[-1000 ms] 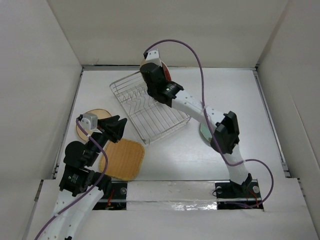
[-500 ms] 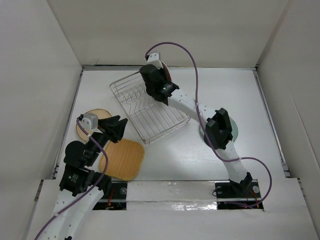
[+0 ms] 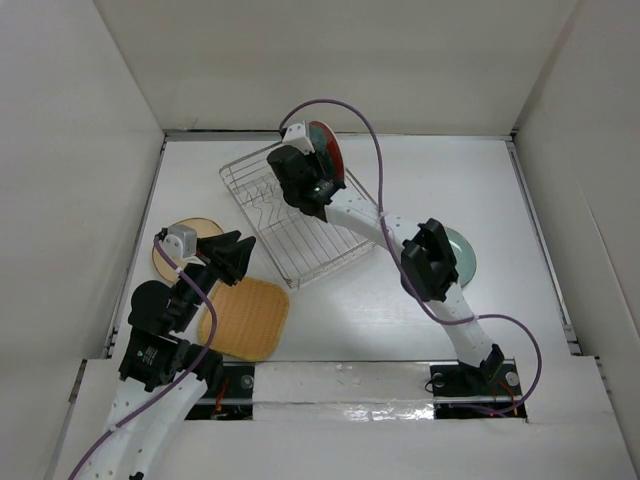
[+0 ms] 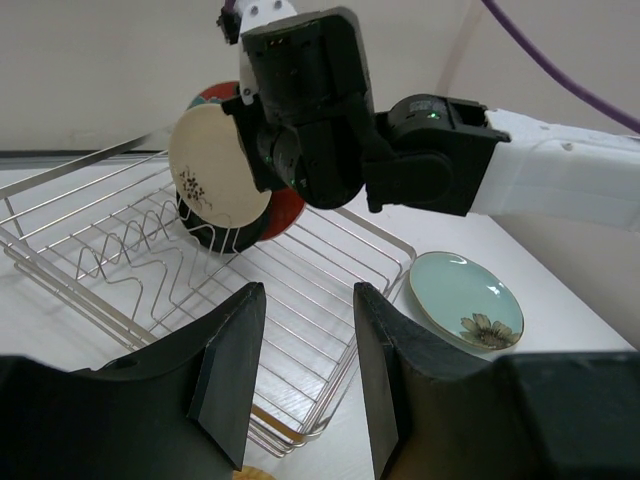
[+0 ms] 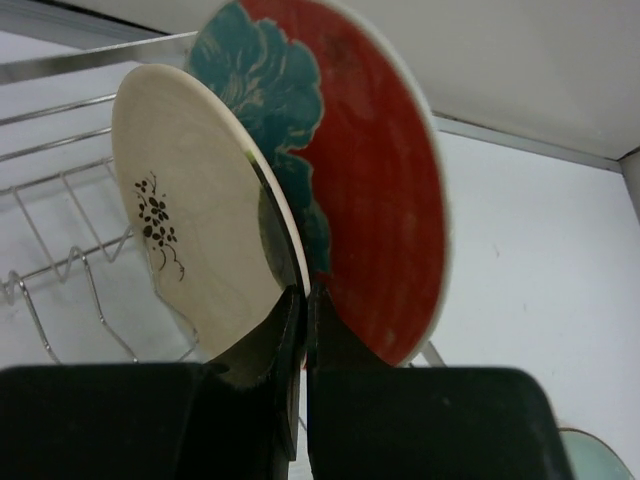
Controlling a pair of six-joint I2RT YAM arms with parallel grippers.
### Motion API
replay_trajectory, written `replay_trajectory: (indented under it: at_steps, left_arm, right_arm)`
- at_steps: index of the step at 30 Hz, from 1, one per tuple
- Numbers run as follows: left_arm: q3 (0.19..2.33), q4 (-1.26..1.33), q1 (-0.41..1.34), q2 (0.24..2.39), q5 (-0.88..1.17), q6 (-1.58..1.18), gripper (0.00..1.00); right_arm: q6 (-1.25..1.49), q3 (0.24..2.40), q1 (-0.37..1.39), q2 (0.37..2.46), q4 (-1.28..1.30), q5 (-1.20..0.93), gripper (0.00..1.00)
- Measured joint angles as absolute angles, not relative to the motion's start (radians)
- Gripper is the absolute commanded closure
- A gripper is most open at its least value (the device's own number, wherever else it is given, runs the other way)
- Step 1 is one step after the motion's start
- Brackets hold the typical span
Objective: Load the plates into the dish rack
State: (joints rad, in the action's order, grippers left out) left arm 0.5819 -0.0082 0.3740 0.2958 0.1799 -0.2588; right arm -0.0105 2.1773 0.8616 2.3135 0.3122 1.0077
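My right gripper [image 5: 305, 300] is shut on the rim of the cream plate with a dark rim [image 5: 200, 220] and holds it upright over the far end of the silver wire dish rack [image 3: 305, 235]. The teal-and-red plate [image 5: 370, 190] stands on edge just behind it, close against it. In the left wrist view the cream plate [image 4: 215, 170] hangs above the prongs. My left gripper [image 4: 305, 370] is open and empty, near the rack's near left corner. The pale green flower plate [image 3: 462, 255] lies flat right of the rack. The black plate shows behind the cream plate.
The orange woven plate [image 3: 245, 318] lies flat in front of the rack, beside my left gripper [image 3: 235, 258]. The tan wooden plate [image 3: 178, 248] lies left of it, partly under the left arm. White walls enclose the table on three sides.
My right gripper has lowered the cream plate a little over the rack. The right elbow swung left and uncovered the pale green plate. The left arm has not moved.
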Motion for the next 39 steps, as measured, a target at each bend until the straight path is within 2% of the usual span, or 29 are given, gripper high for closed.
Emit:
replay_trajectory:
  at_steps: [6,9,10,13,18,21,22,24,25,26,33,39]
  left_arm:
    - [0.582,-0.008,0.374,0.297,0.180,-0.259,0.62]
    - [0.582,-0.008,0.374,0.297,0.180,-0.259,0.62]
    - [0.582,-0.008,0.374,0.297,0.180,-0.259,0.62]
    - [0.582,-0.008,0.374,0.297,0.180,-0.259,0.62]
    - [0.582,-0.008,0.374,0.297,0.180,-0.259,0.62]
    - [0.582,-0.008,0.374,0.297,0.180,-0.259,0.62]
    - [0.582,-0.008,0.374,0.297,0.180,-0.259,0.62]
    - [0.582,-0.008,0.374,0.297,0.180,-0.259,0.62]
    - [0.582,-0.008,0.374,0.297,0.180,-0.259,0.62]
    - [0.582,-0.008,0.374,0.297,0.179,-0.259,0.62]
    - [0.582,-0.008,0.374,0.278,0.183,-0.259,0.64]
    - [0.582,-0.007,0.374,0.257,0.184,-0.259,0.64]
  right_arm:
    - [0.030,2.177,0.881,2.376,0.335,1.001,1.00]
    - [0.058,2.174,0.890,2.405,0.344,1.001,0.88]
    - [0.066,2.173,0.892,2.410,0.340,1.000,0.75]
    - [0.092,2.172,0.899,2.410,0.344,0.995,0.49]
    - [0.116,2.119,0.911,2.385,0.337,0.978,0.36]
    - [0.144,1.995,0.909,2.292,0.332,0.936,0.35]
    - [0.158,1.932,0.905,2.242,0.316,0.913,0.43]
    - [0.197,1.772,0.896,2.097,0.284,0.860,0.69]
    - [0.220,1.673,0.883,2.007,0.246,0.828,0.95]
    - [0.250,1.568,0.867,1.905,0.210,0.800,1.00]
    - [0.532,0.923,0.608,1.248,-0.022,0.710,1.00]
    - [0.789,0.477,0.290,0.939,0.084,0.614,1.00]
